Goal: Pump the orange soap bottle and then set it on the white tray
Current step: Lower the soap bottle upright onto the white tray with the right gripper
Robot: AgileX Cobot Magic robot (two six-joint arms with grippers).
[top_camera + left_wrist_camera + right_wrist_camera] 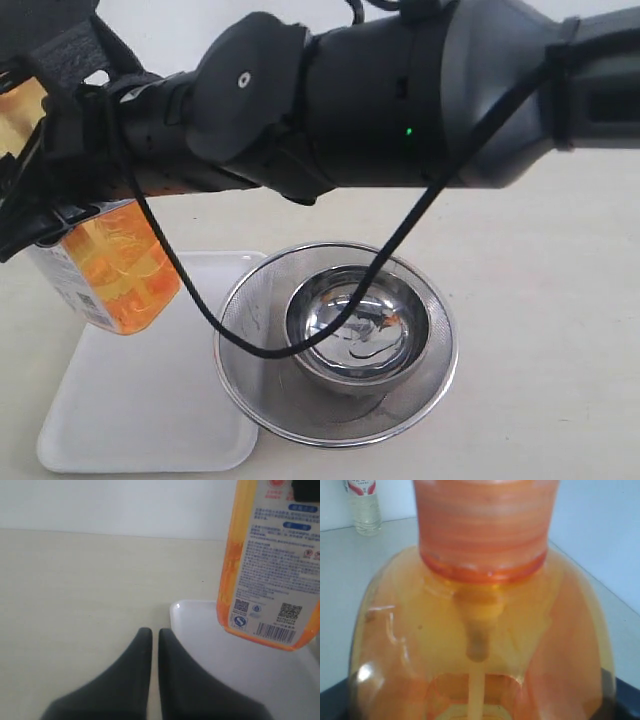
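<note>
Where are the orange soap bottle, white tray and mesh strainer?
orange soap bottle point(120, 280): exterior view, lower body.
white tray point(150, 400): exterior view, bare floor.
mesh strainer point(250, 300): exterior view, mesh wall.

Surface: pale table point(545, 300) | left, near: white tray point(130, 410) | right of tray, rim overlapping it: steel mesh strainer point(245, 320) | bowl point(392, 340) sat inside

Right arm point(400, 100): I see a thick casing, glossy black and dark grey, rounded at the joints.
Joint cap point(243, 80): a round black disc with one small pale screw at its centre.
Status light point(408, 131): a tiny green dot on the casing.
Cable point(200, 300): thin, black, hanging in a loose loop.
Strap point(563, 85): a black band around the grey segment.
Left gripper point(151, 632): on my feed its fingers point(132, 670) are matte dark grey, tapering to rounded tips.
</note>
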